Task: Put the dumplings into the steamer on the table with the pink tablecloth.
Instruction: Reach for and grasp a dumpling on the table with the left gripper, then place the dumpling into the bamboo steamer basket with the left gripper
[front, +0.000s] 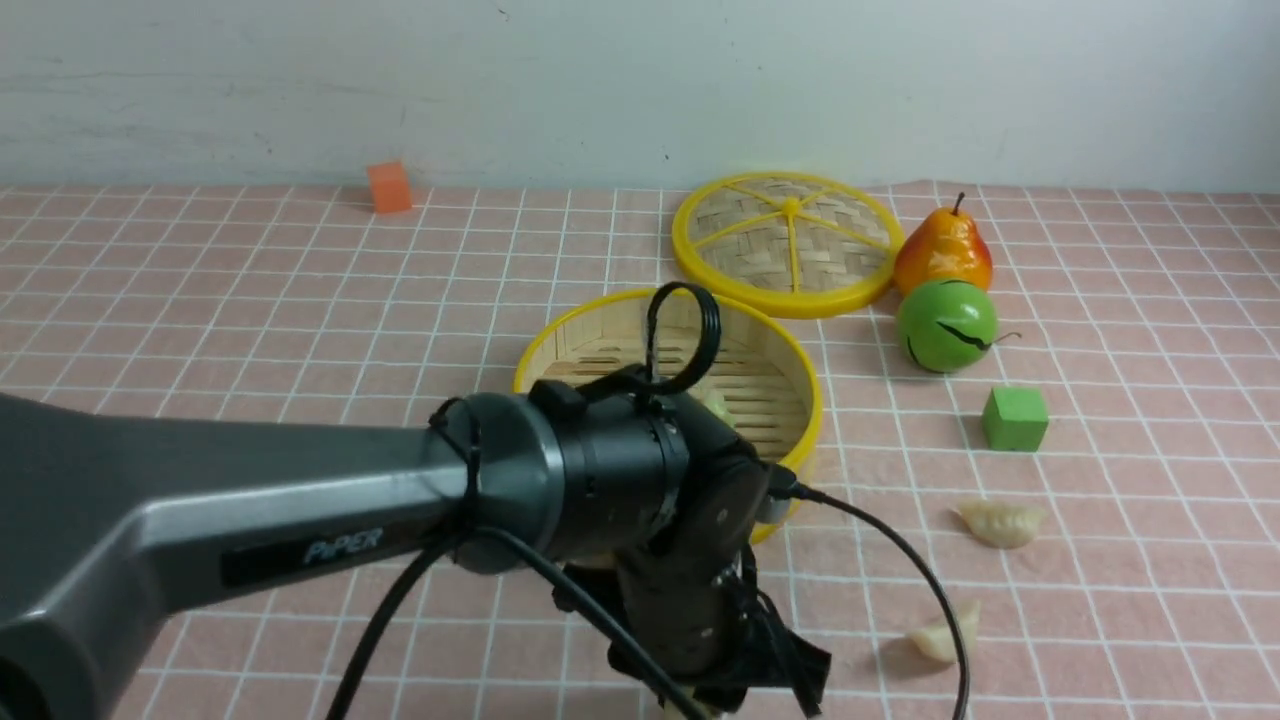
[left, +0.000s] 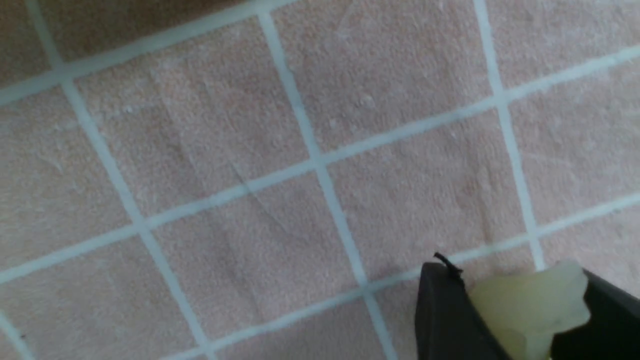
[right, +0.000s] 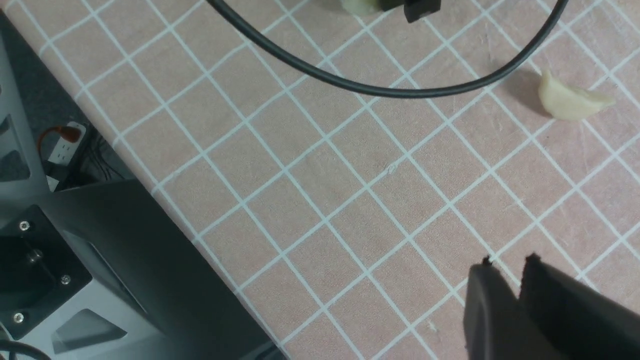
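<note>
At the table's (front: 200, 300) near edge, left claw (left: 515, 275) pinches a dumpling (left: 530, 310).
Steamer (front: 790, 385) sits just ahead of it; right claw (right: 507, 262) nearly pressed together, empty.

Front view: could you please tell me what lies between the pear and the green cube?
A round green fruit lies between the pear and the green cube, seen in the front view.

Pink white-grid tablecloth (front: 200, 300); yellow-rimmed steamer (front: 812, 400); cream dumplings (front: 1000, 523); green cube (front: 1014, 419).
</note>
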